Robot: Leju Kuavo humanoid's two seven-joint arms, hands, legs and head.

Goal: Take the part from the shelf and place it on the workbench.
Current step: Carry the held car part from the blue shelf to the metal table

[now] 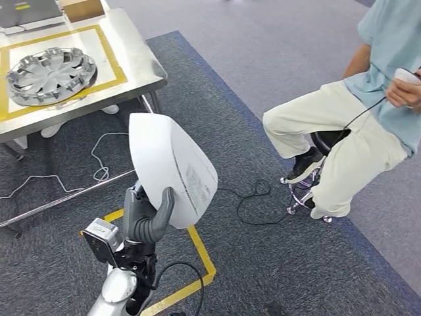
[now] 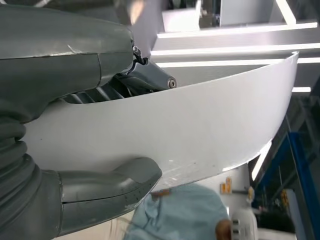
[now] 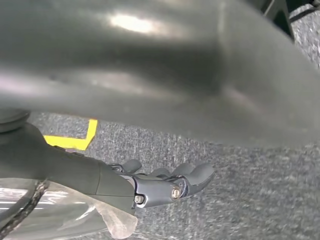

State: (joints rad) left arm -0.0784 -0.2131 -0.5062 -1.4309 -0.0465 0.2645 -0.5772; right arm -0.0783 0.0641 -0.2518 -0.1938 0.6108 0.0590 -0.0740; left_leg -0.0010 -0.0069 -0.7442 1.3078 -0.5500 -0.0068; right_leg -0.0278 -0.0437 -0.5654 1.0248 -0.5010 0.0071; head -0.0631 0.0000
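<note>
Head view: grey carpet [image 1: 298,66], steel workbench [image 1: 141,62].

even, bright overhead light; ceiling strip lights [image 2: 234,50] glare in the left wrist view; right wrist foreground is blurred, with a soft highlight.

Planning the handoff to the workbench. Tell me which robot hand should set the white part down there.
Left. The left robot hand already grips the white part, and the workbench lies on that side. The right robot hand hangs over the carpet holding nothing.
</note>
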